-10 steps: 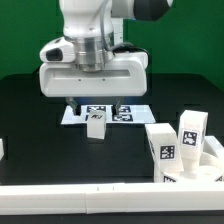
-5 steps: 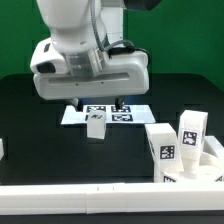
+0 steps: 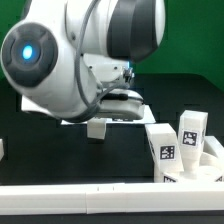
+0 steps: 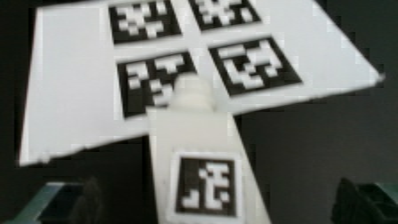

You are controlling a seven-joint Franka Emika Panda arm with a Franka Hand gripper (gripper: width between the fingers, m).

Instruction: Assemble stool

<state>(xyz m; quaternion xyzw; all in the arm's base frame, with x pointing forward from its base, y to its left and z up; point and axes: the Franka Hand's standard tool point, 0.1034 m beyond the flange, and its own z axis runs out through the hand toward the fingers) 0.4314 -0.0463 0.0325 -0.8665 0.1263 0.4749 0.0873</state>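
Note:
A white block leg (image 4: 201, 150) with a black-and-white tag fills the wrist view, its far end over the marker board (image 4: 80, 90). My gripper (image 4: 217, 208) is open. Its dark fingers (image 4: 71, 205) stand one on each side of the leg, with gaps between them and it. In the exterior view this leg (image 3: 97, 128) lies on the black table under the arm, and the arm's body hides the gripper. Two more tagged legs (image 3: 161, 150) (image 3: 190, 130) and the round seat (image 3: 208, 160) sit at the exterior view's right.
A long white border rail (image 3: 100, 200) runs along the front of the table. A small white piece (image 3: 2, 148) shows at the exterior view's left edge. The arm's large body (image 3: 70, 60) blocks much of the table behind.
The arm has tilted and swung toward the exterior camera, now filling the upper left of that view and covering the marker board. The leg under it has not moved.

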